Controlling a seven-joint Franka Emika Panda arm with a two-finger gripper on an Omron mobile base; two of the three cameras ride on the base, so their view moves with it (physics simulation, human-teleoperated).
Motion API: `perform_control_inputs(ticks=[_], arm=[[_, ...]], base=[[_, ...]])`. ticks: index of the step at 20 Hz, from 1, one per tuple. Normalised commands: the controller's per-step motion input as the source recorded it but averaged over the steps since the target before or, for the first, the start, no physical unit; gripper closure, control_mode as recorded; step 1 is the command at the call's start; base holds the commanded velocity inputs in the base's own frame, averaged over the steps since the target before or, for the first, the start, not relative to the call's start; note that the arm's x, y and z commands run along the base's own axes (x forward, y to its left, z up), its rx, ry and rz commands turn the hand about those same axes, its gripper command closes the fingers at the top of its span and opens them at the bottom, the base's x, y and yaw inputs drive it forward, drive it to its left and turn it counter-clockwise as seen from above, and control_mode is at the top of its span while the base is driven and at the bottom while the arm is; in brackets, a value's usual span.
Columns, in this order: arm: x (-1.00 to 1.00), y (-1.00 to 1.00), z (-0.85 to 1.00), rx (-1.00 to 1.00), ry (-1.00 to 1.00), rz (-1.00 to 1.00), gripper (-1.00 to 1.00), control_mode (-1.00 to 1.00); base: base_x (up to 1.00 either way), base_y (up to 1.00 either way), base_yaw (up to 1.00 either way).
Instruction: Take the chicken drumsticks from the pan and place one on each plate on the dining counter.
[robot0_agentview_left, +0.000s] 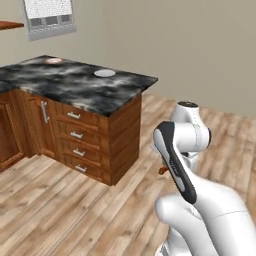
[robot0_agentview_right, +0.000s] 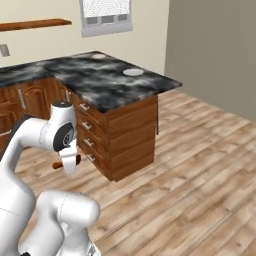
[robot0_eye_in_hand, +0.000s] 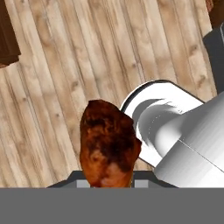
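Note:
My gripper (robot0_eye_in_hand: 109, 180) is shut on one browned chicken drumstick (robot0_eye_in_hand: 109, 144), which rises between the fingers and hides their tips. The hand hangs low over the wooden floor, in front of the robot's body. In the right base view the gripper (robot0_agentview_right: 70, 161) points down with the drumstick (robot0_agentview_right: 61, 164) sticking out sideways. A bit of the drumstick (robot0_agentview_left: 163, 170) peeks out behind the arm. On the dining counter (robot0_agentview_left: 75, 87) lie a pale grey-white plate (robot0_agentview_left: 104, 73) near the corner and a red-rimmed plate (robot0_agentview_left: 53, 60) farther back. The pan is out of view.
The counter's wooden base with drawers (robot0_agentview_left: 75, 135) stands ahead and to the left of the arm. Plank floor (robot0_agentview_right: 190, 175) spreads to the right of the counter corner. A window (robot0_agentview_right: 106, 15) and a wooden shelf (robot0_agentview_right: 35, 23) are on the back wall.

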Motion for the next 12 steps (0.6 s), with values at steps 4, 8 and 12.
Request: perform_control_inputs(ticks=[4,8,12], arm=[[0.00,0.00,0.00,0.00,0.00,0.00,1.00,1.00],[0.00,0.00,0.00,0.00,0.00,0.00,1.00,1.00],[0.00,0.00,0.00,0.00,0.00,0.00,1.00,1.00]], base=[[1.00,-0.29,0.06],[1.00,-0.30,0.05],[1.00,-0.29,0.05]])
